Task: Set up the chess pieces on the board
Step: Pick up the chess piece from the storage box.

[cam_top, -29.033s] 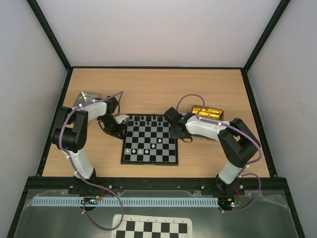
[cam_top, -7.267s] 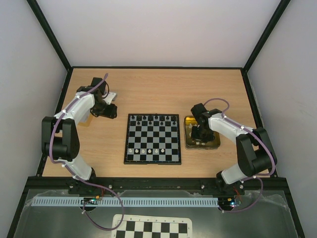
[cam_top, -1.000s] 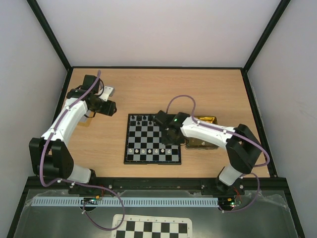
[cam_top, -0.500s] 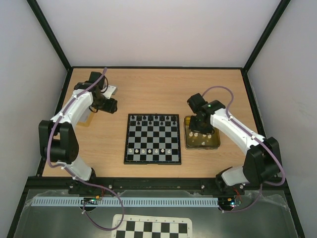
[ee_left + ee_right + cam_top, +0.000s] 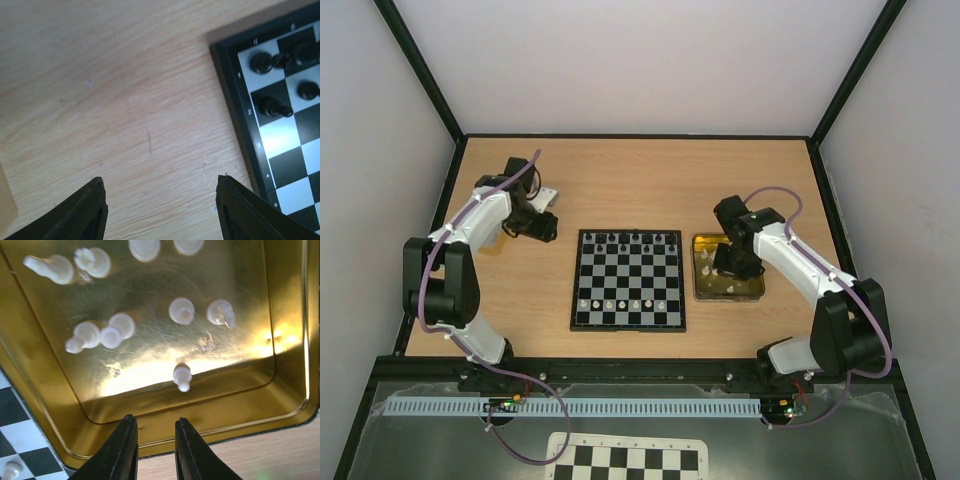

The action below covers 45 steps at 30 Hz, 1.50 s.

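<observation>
The board [image 5: 627, 282] lies mid-table, with black men along its far rows and several white chess pieces [image 5: 622, 303] in a near row. More white chess pieces [image 5: 182, 376] stand and lie in the gold tray [image 5: 287, 315]. My right gripper [image 5: 155, 419] hovers over the tray's [image 5: 700, 285] near wall, jaws slightly open with nothing between them. In the top view it [image 5: 735, 262] is above the tray. My left gripper [image 5: 161, 179] is open over bare wood just left of the board's far corner [image 5: 225, 55], also seen from above [image 5: 544, 227].
Black chessmen [image 5: 270, 106] stand on the board's corner squares in the left wrist view. A board corner with one white piece [image 5: 11, 470] shows at the right wrist view's lower left. Black frame rails [image 5: 620, 365] edge the table.
My right arm has swung from the board's right side back over the gold tray. The left arm has shifted slightly beside the board's far left corner.
</observation>
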Motion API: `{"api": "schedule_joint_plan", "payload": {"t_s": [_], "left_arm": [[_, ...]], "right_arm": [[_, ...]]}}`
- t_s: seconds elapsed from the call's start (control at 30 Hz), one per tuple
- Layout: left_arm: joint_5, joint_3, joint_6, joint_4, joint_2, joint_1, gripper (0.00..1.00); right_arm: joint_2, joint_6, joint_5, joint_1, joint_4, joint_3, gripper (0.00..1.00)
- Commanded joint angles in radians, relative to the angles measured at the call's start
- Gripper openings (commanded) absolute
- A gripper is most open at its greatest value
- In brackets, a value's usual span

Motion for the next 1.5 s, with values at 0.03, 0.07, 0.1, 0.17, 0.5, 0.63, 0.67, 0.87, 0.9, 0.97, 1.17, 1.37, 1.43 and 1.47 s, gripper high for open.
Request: {"api": "schedule_joint_plan", "payload": {"t_s": [0.03,0.07,0.1,0.17,0.5,0.63,0.67,0.87,0.9,0.97,1.17,1.37,1.43,1.47], "left_arm": [[0.02,-0.046,-0.009,-0.004,-0.006,0.0,0.6],[0.02,-0.046,-0.008,-0.005,-0.005,0.0,0.6],[0.018,-0.041,-0.007,-0.008,-0.004,0.0,0.6],[0.021,-0.03,-0.003,-0.013,0.0,0.0,0.6],[0.05,0.026,-0.009,-0.011,0.017,0.0,0.61],[0.061,0.04,-0.018,-0.014,0.013,0.0,0.61],[0.061,0.041,-0.019,-0.014,0.011,0.001,0.61],[0.064,0.053,-0.018,-0.011,0.01,0.0,0.61],[0.066,0.06,-0.02,-0.011,0.014,0.0,0.61],[0.075,0.073,-0.024,-0.012,0.019,0.0,0.61],[0.071,0.1,-0.019,-0.016,0.032,0.0,0.61],[0.075,0.111,-0.02,-0.015,0.034,0.0,0.61],[0.074,0.116,-0.017,-0.018,0.035,0.0,0.61],[0.074,0.118,-0.017,-0.019,0.036,0.0,0.61]], "right_arm": [[-0.053,-0.014,0.005,-0.027,-0.024,-0.056,0.2],[-0.056,-0.015,0.01,-0.034,-0.022,-0.067,0.2],[-0.055,-0.017,0.012,-0.037,-0.018,-0.077,0.2],[-0.056,-0.017,0.0,-0.04,0.002,-0.106,0.2],[0.002,-0.029,0.011,-0.064,0.102,-0.125,0.23],[0.035,-0.032,-0.001,-0.068,0.139,-0.136,0.23],[0.043,-0.032,-0.002,-0.068,0.146,-0.143,0.23],[0.041,-0.031,-0.018,-0.071,0.171,-0.184,0.22],[0.041,-0.031,-0.017,-0.073,0.174,-0.188,0.22],[0.041,-0.029,-0.017,-0.077,0.179,-0.194,0.22],[0.049,-0.028,-0.023,-0.081,0.197,-0.217,0.22],[0.068,-0.032,-0.027,-0.085,0.216,-0.23,0.21],[0.073,-0.032,-0.029,-0.085,0.217,-0.23,0.2],[0.075,-0.033,-0.028,-0.085,0.218,-0.23,0.19]]}}
